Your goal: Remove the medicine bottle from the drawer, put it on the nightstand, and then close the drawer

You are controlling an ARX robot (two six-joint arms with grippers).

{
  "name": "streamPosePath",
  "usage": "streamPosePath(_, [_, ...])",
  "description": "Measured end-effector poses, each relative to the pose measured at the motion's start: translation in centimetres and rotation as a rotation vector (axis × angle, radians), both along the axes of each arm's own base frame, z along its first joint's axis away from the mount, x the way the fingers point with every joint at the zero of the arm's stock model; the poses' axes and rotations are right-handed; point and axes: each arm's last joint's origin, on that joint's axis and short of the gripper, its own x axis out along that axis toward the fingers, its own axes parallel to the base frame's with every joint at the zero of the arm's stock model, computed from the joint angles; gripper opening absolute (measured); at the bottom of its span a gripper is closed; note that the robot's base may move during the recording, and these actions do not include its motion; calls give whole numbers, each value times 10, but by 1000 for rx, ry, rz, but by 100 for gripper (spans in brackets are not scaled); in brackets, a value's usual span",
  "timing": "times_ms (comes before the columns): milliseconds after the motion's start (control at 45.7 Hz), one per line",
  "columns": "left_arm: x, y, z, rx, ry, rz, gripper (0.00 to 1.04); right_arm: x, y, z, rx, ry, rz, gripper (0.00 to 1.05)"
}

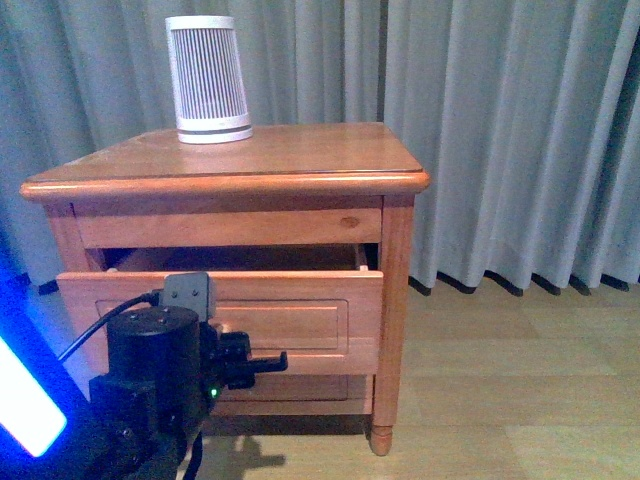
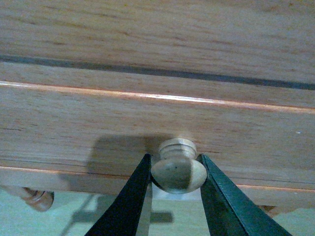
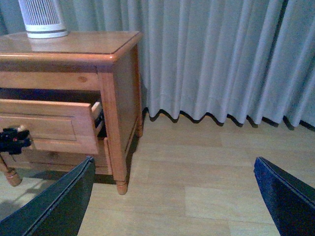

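Left end effector [image 2: 174, 158] is clamped on the round wooden knob [image 2: 178, 173] of the drawer [image 1: 220, 300], one dark finger pressing each side of it. Seen from the front, the black left arm [image 1: 150, 380] reaches low against the drawer's panelled front. Right end effector [image 3: 173, 162] hangs off to the nightstand's right above the wooden floor [image 3: 197, 187], its fingers spread wide and holding nothing. The drawer stands partly out of the nightstand [image 1: 300, 150], leaving a dark gap above its front. That inside is in shadow, so the medicine bottle cannot be made out. A white slatted device [image 1: 208, 80] stands on the table top, toward its back left. Grey curtains [image 1: 500, 130] hang behind.
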Motion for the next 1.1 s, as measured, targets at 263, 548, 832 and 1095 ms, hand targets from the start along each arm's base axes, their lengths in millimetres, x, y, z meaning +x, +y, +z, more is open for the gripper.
streamPosePath(263, [-52, 1, 2, -10, 24, 16, 26, 0, 0, 0, 0, 0, 0, 98])
streamPosePath(548, [-89, 2, 5, -8, 48, 33, 25, 0, 0, 0, 0, 0, 0, 98])
streamPosePath(832, [-108, 4, 11, -9, 63, 48, 36, 0, 0, 0, 0, 0, 0, 98])
streamPosePath(1095, [-107, 4, 21, -29, 34, 70, 73, 0, 0, 0, 0, 0, 0, 98])
